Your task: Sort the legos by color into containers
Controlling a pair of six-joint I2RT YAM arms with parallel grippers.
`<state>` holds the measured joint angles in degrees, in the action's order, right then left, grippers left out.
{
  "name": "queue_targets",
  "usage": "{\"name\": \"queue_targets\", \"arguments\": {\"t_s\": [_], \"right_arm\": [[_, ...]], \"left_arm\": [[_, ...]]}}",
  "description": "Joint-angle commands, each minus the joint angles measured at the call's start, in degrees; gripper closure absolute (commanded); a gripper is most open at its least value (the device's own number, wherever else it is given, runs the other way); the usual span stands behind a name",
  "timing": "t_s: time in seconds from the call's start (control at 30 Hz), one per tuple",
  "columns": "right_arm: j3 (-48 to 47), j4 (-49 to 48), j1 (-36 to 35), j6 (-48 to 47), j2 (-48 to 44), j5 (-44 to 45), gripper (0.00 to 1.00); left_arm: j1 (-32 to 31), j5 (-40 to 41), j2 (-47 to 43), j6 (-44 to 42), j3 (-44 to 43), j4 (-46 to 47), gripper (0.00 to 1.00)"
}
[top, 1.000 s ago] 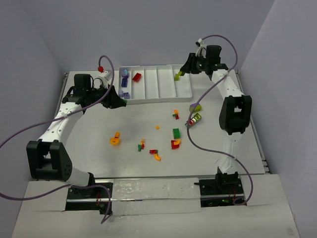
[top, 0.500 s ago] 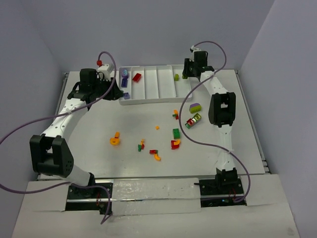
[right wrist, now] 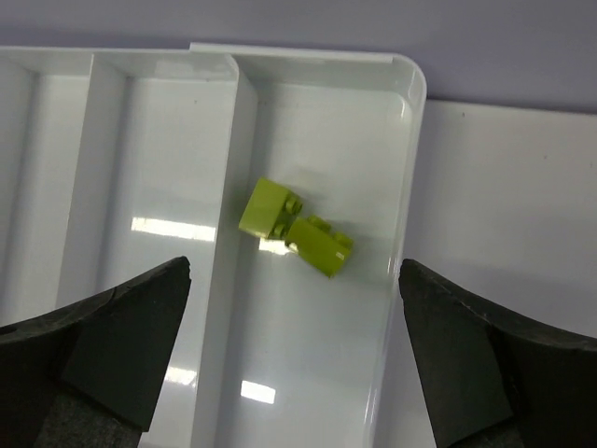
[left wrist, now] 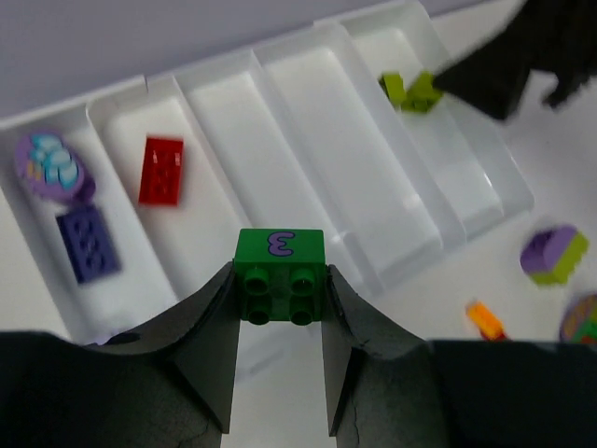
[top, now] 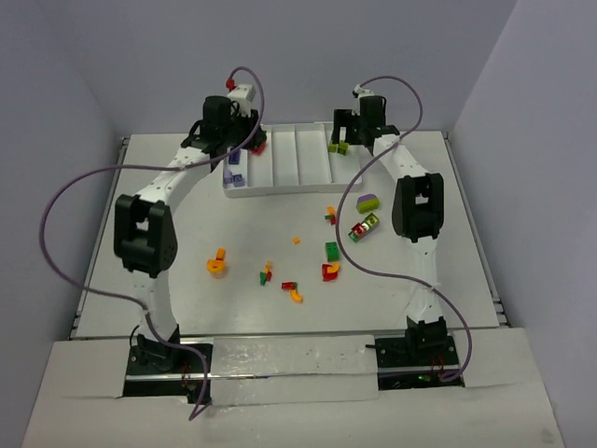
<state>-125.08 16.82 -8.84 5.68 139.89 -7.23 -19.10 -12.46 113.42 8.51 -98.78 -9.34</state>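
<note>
The left gripper (left wrist: 280,282) is clamped on a dark green brick (left wrist: 280,246), lower centre of its wrist view, over the tray (left wrist: 308,140). The right gripper (right wrist: 294,280) stands wide open, empty, above 2 lime bricks (right wrist: 280,219). Risk: an off-target release could land the green brick beside the red brick (left wrist: 160,170).

left arm (top: 182,173) and right arm (top: 396,161): white links, black joints; purple cables (top: 403,80) trail behind the jaws; fingers (left wrist: 210,355) matte black wedges.
</note>
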Motion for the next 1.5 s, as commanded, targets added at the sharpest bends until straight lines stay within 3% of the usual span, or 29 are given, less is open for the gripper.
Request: {"name": "queue_targets", "arguments": {"t_s": [0.0, 0.1, 0.23, 0.3, 0.47, 0.57, 0.8, 0.93, 1.2, 1.47], "right_arm": [[11.1, -1.5, 0.7, 1.2, -15.9, -2.3, 0.0], [21.8, -2.0, 1.7, 0.4, -26.2, -4.5, 0.0], [31.5, -0.8, 2.8, -1.6, -35.8, -5.0, 0.0], [34.2, -0.3, 3.1, -2.2, -39.6, -5.2, 0.0], [40.6, 0.8, 3.8, -4.1, -44.5, -4.6, 0.0], [41.3, 1.6, 3.9, -4.5, -45.3, -4.7, 0.0], [38.9, 4.6, 3.9, -5.0, -43.3, -6.9, 0.0], [37.4, 7.6, 3.9, -8.1, -42.8, -8.2, 0.0], [40.5, 14.0, 3.7, -14.4, -45.6, -5.7, 0.0], [43.9, 14.5, 3.8, -14.5, -48.4, -5.7, 0.0]], "left_arm": [[-1.6, 1.7, 13.7, 3.4, -15.4, 4.6, 0.96], [-2.4, 2.8, 19.9, 3.9, -22.6, 8.1, 0.94], [-2.9, 5.1, 26.6, 4.2, -24.0, 17.2, 0.87], [-3.0, 7.2, 28.0, 4.1, -23.1, 20.8, 0.82], [-2.9, 10.5, 35.2, 3.3, -28.2, 23.3, 0.82], [-2.9, 11.1, 37.5, 2.7, -30.1, 24.9, 0.72], [-2.9, 10.5, 39.0, 1.3, -32.7, 27.1, 0.24], [-2.8, 10.1, 37.1, 0.5, -33.7, 27.6, 0.13], [-2.6, 7.7, 26.2, -0.9, -27.6, 26.0, 0.11], [-2.5, 6.1, 28.8, 0.6, -28.9, 25.4, 0.12]]}}
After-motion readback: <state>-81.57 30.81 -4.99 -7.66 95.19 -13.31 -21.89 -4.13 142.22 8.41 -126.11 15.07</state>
